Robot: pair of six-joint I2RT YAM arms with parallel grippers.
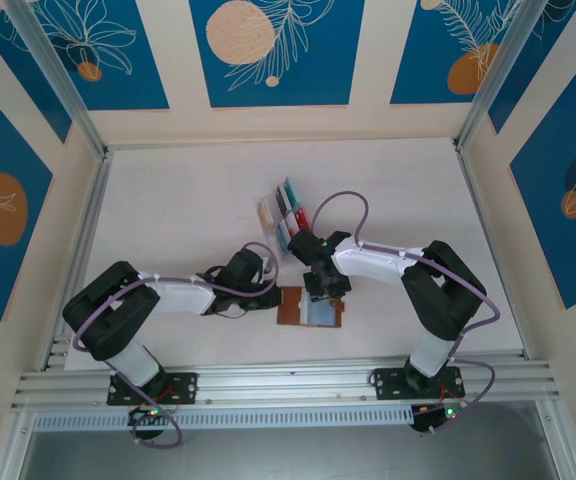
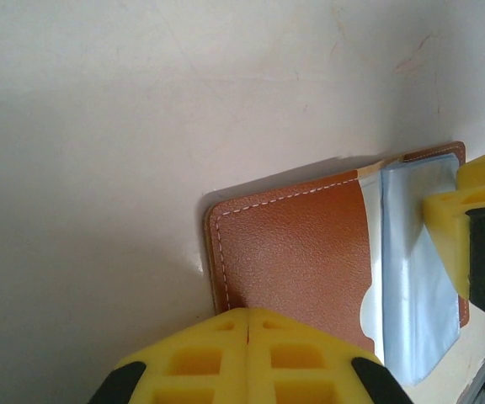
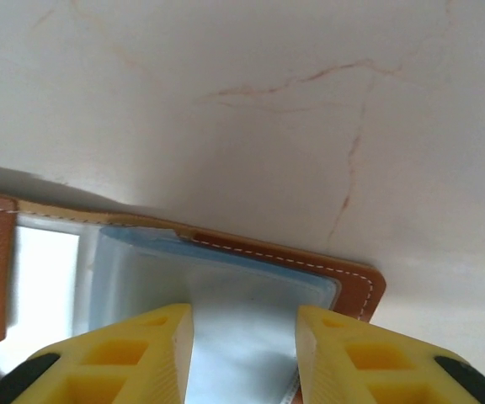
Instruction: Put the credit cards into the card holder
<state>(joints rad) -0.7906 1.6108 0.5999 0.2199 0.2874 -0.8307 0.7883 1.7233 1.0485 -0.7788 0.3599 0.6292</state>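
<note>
Your left end effector [image 2: 247,337] sits closed against the card holder [image 2: 293,261]; your right end effector [image 3: 242,324], narrowly parted, is over its bluish plastic sleeves, perhaps touching.

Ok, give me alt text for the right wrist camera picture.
The right gripper, its yellow fingers parted, sits over the pale blue plastic pocket of an open brown wallet. The wallet lies on a pale, veined table.
</note>
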